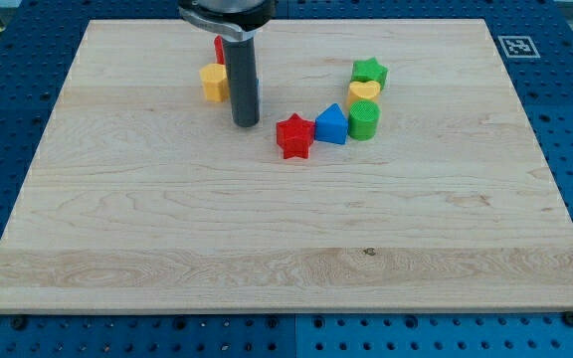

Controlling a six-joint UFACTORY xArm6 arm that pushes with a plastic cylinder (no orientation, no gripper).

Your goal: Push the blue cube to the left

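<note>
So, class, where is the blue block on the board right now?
The blue block sits left of the view's centre, in the upper half, mostly hidden behind my rod, near the yellow hexagon. My tip is left of the star.

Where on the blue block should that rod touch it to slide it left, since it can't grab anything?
On its right side, I'd judge. My tip now sits on the view's bottom side of the blue block, so it must go around first. The yellow hexagon sits at the block's left and the table at its right is free; coming in from the view's bottom looks easiest.
</note>
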